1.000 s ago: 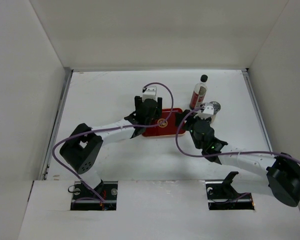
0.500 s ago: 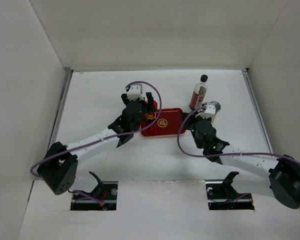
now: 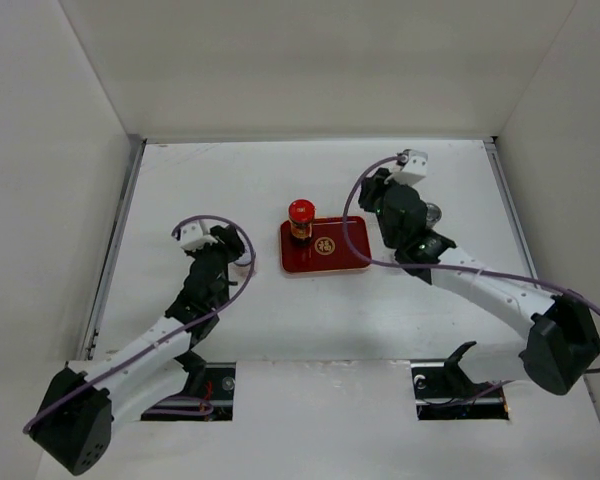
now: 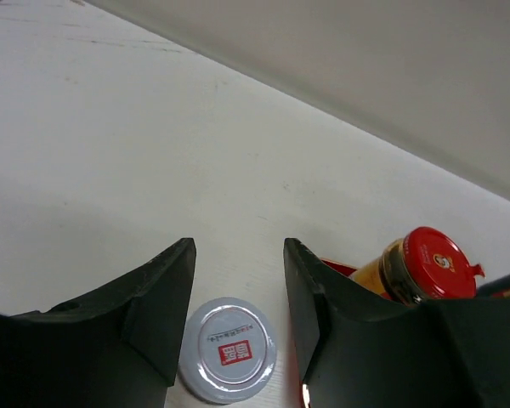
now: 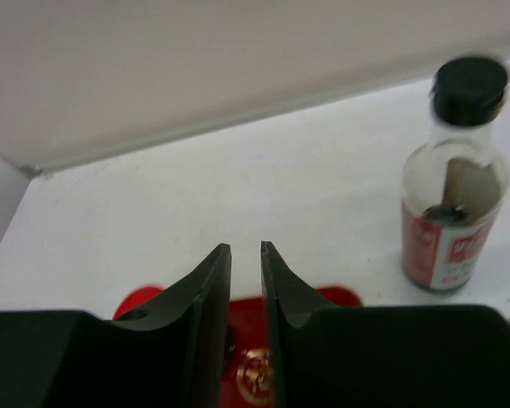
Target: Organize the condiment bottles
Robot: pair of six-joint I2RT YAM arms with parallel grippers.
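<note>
A short red-lidded jar (image 3: 300, 213) (image 4: 421, 268) stands upright on the back left corner of the flat red tray (image 3: 342, 252). Left of the tray, my left gripper (image 3: 236, 262) (image 4: 236, 246) is part open above a silver-grey-lidded jar (image 4: 228, 348), holding nothing. My right gripper (image 3: 372, 188) (image 5: 246, 246) hangs above the tray's back right; only a narrow slit parts its fingers, with nothing between them. The tall black-capped bottle (image 5: 455, 195) with a red-and-white label stands to its right; the top view hides it behind the right arm.
A small silvery-topped container (image 3: 433, 212) peeks out beside the right arm, right of the tray. White walls close the table (image 3: 220, 170) at the back and both sides. The right forearm stretches across the near right part of the table.
My left arm has drawn back left from the tray, leaving the red-lidded jar on its corner, and partly closed above the silver-grey-lidded jar. My right gripper has swung back towards the tall bottle.
</note>
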